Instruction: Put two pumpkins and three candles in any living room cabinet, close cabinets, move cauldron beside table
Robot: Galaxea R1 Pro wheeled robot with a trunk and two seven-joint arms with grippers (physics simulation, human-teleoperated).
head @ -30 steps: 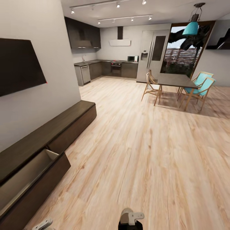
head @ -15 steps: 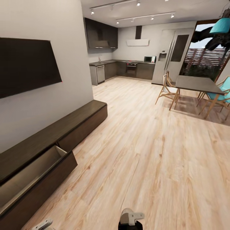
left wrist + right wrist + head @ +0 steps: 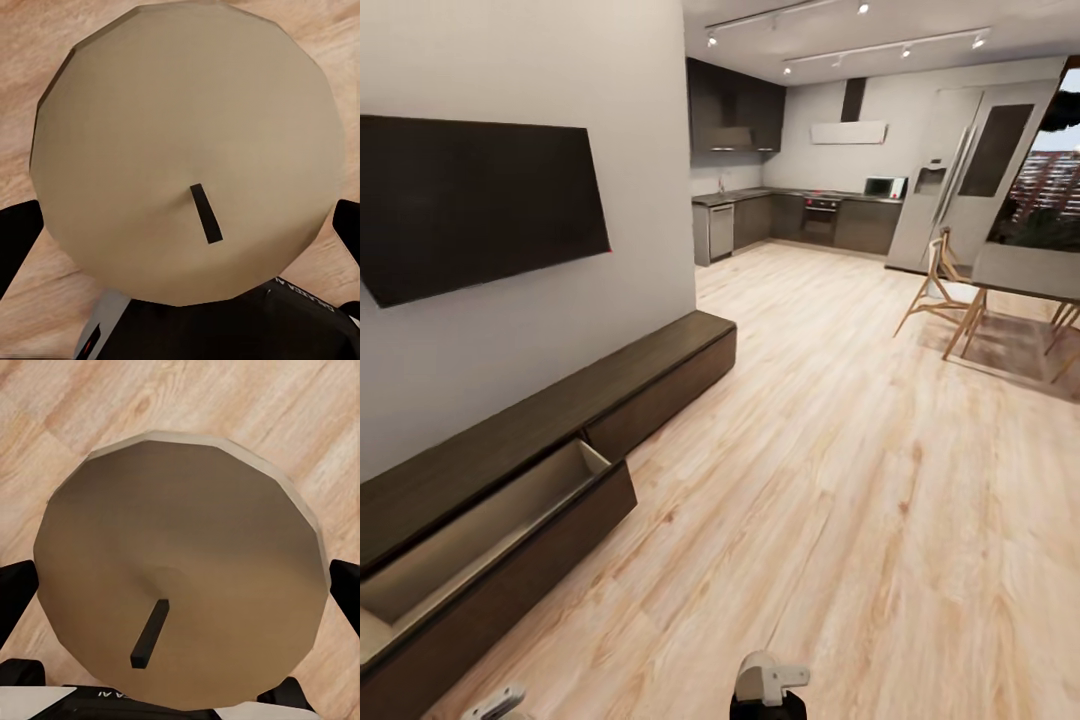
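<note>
Candle [image 3: 187,150] between end effector [image 3: 180,232] fingers, wick up.

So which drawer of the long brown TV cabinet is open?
The nearer drawer of the long dark-brown wood cabinet is pulled out, showing pale insides. The farther drawer front sits flush, shut.

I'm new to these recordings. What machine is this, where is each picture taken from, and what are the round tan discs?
This is a simulated wheeled robot with two arms. The head camera looks over a living room: a long dark cabinet under a wall TV, one drawer pulled open showing pale insides. The wrist cameras look along each gripper. Each tan disc is a candle's top with its dark wick: the left gripper holds one candle, the right gripper holds another candle.
</note>
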